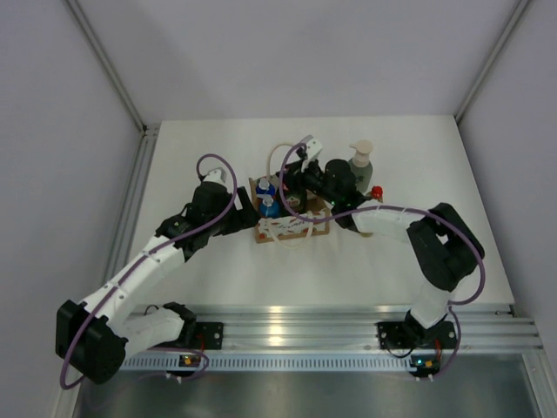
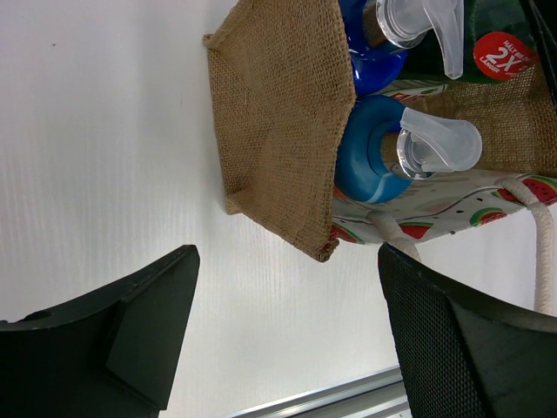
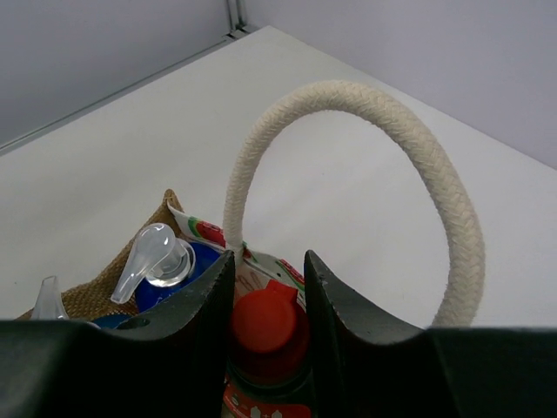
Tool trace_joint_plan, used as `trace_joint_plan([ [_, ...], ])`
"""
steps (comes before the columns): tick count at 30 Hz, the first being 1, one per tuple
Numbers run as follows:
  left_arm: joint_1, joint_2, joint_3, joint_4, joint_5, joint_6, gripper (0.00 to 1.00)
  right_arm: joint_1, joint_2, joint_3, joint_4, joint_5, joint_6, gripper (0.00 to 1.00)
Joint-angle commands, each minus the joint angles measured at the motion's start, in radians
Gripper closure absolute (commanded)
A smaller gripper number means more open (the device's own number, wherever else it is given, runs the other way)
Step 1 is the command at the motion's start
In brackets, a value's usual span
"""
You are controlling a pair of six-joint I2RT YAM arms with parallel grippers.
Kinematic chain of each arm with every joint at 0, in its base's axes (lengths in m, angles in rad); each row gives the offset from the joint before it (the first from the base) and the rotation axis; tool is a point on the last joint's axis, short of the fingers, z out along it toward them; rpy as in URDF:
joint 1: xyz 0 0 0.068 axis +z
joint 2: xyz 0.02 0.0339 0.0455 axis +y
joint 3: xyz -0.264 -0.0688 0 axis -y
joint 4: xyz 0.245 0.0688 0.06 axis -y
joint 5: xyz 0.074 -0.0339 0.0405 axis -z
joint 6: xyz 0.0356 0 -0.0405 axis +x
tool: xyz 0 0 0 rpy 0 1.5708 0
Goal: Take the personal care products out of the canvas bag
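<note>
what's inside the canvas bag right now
Two blue bottles with clear pump heads and a dark green red-capped bottle, its cap clamped in the right tool. The canvas bag walls hide the bottles' lower parts and anything lying beneath them.

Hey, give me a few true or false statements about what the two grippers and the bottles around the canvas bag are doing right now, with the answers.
1. The right gripper is shut on a red-capped bottle inside the canvas bag. True.
2. The left gripper holds a blue bottle. False: it is open and empty, beside the bag.
3. The pump bottle stands on the table, outside the bag. True.
4. The bag is empty. False: two blue bottles with clear caps sit in it.
</note>
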Motion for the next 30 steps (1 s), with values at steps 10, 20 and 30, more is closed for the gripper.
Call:
trace_joint_plan([
  [10, -0.004, -0.016, -0.008, 0.027, -0.001, 0.010, 0.12, 0.052, -0.182, 0.086, -0.044, 0.073, -0.018, 1.00],
  [20, -0.004, -0.022, -0.007, 0.027, 0.001, 0.013, 0.12, 0.072, -0.233, 0.101, -0.074, 0.114, -0.055, 1.00],
  [30, -0.004, -0.027, -0.007, 0.025, -0.004, 0.012, 0.12, 0.087, -0.311, 0.268, -0.303, 0.183, -0.081, 1.00],
])
